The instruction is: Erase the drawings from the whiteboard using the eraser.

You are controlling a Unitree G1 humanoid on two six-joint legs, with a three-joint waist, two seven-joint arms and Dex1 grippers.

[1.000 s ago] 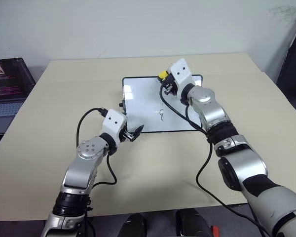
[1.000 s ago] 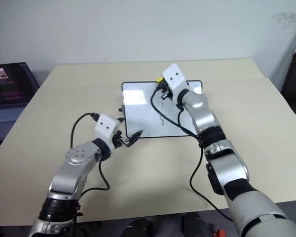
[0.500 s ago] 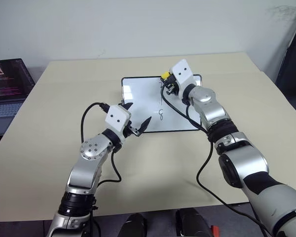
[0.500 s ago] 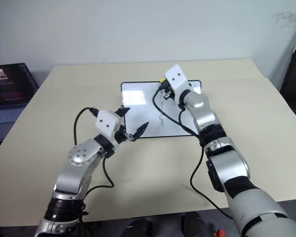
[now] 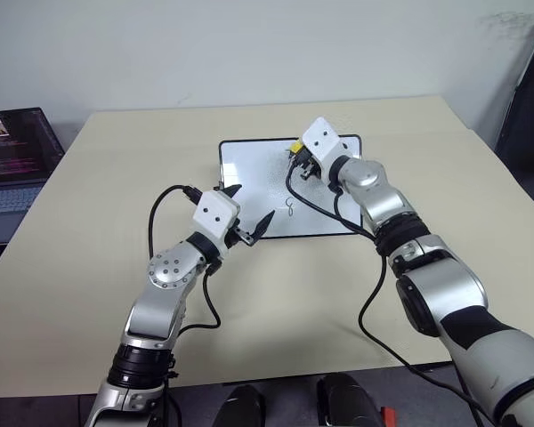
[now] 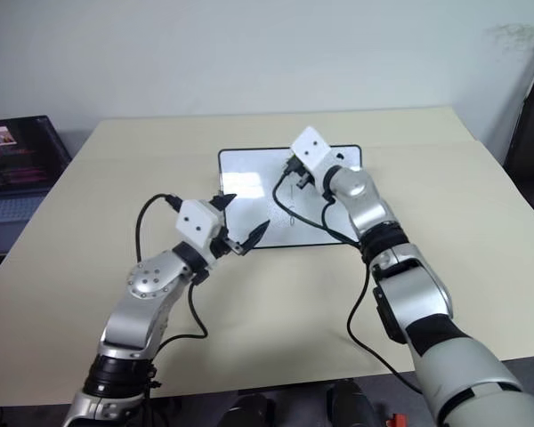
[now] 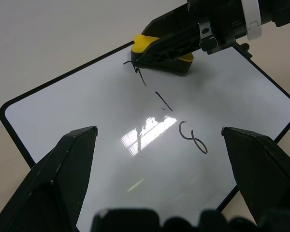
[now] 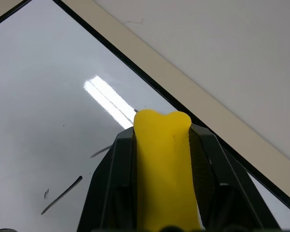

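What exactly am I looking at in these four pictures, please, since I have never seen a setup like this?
It is a humanoid robot with two arms, each ending in black two-fingered jaws. Two pictures come from its head, looking down at a beige table; the other two come from cameras on its wrists. On the table lies a small whiteboard bearing the drawings, dark marker marks. The right gripper is shut on the eraser, a yellow block, at the topmost mark. The left gripper hovers open at the board's near left corner. A laptop sits off to the left.
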